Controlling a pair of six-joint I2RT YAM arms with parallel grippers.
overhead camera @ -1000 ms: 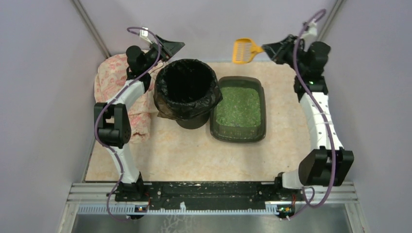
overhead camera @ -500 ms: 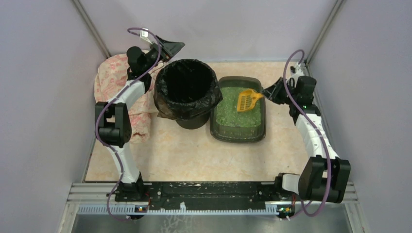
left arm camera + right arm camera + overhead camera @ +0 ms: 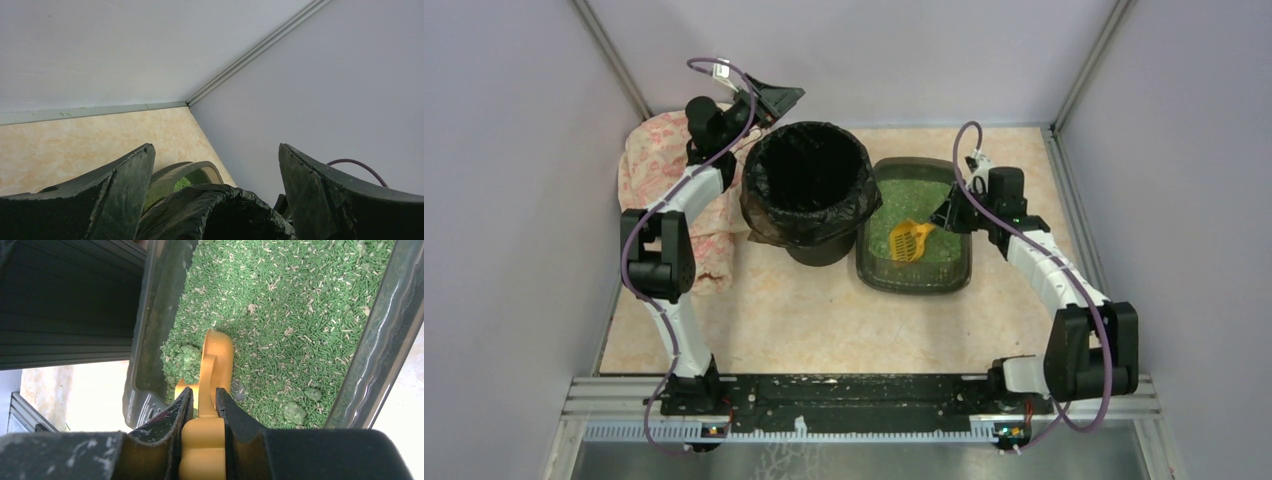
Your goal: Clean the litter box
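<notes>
1. Our right fingers (image 3: pixel 944 215), clamped on the scoop (image 3: pixel 215 365), have dropped into the box (image 3: pixel 914 284).
2. The box runs front-to-back beneath them, just right of the bin (image 3: pixel 861 165).
3. Our left fingers (image 3: pixel 774 100) gape apart, farther off.

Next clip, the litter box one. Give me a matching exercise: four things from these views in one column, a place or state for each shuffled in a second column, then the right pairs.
Column one
1. yellow scoop
2. bin
3. patterned cloth
4. left gripper

Column two
A. open, above the bin's far edge
B. lying on the table, at its left side
C. round and black, just left of the litter box
D. clamped in the right gripper, head down in the green litter

Pairs: 1-D, 2-C, 3-B, 4-A
</notes>
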